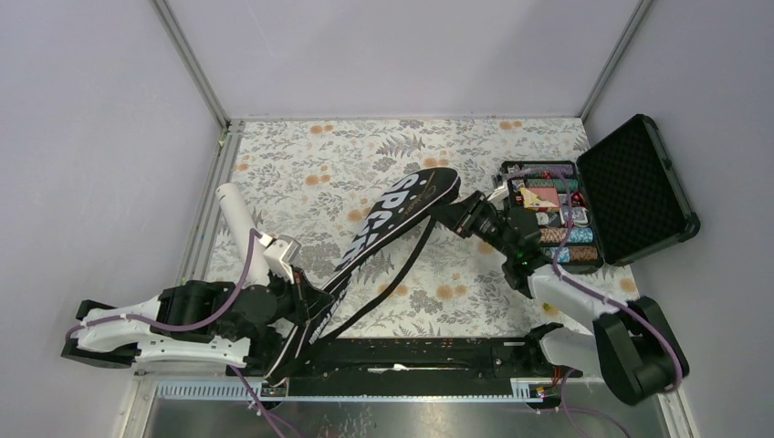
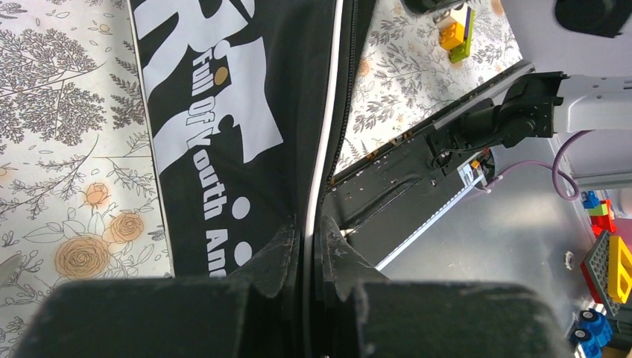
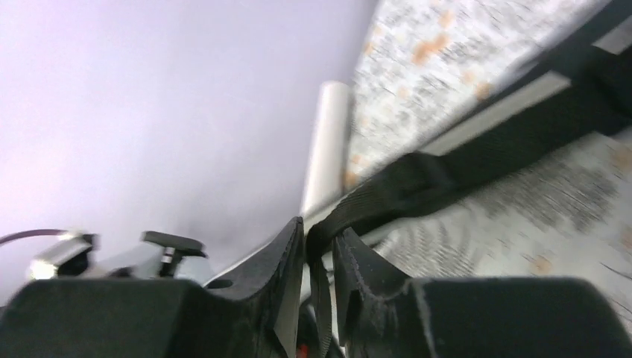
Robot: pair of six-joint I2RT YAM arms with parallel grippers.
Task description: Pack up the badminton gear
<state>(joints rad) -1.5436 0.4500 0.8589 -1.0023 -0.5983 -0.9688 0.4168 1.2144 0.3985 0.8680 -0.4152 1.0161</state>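
Top external view: the long black SPORT racket bag (image 1: 402,205) is held up over the floral desk, slanting diagonally from near-left toward the centre. At the right sits the open black case (image 1: 639,182) (poker chips inside). A white cardboard tube (image 1: 239,224) sits near the left edge. The left gripper (image 2: 309,231) is pressed together on the bag's piped edge. The right gripper (image 3: 319,233) has the bag's strap (image 3: 417,179) between its part-open fingers.

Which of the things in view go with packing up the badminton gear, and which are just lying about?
For the job: black SPORT racket bag, its shoulder strap, white cardboard tube.
Just lying about: open black case of poker chips, toy bricks.
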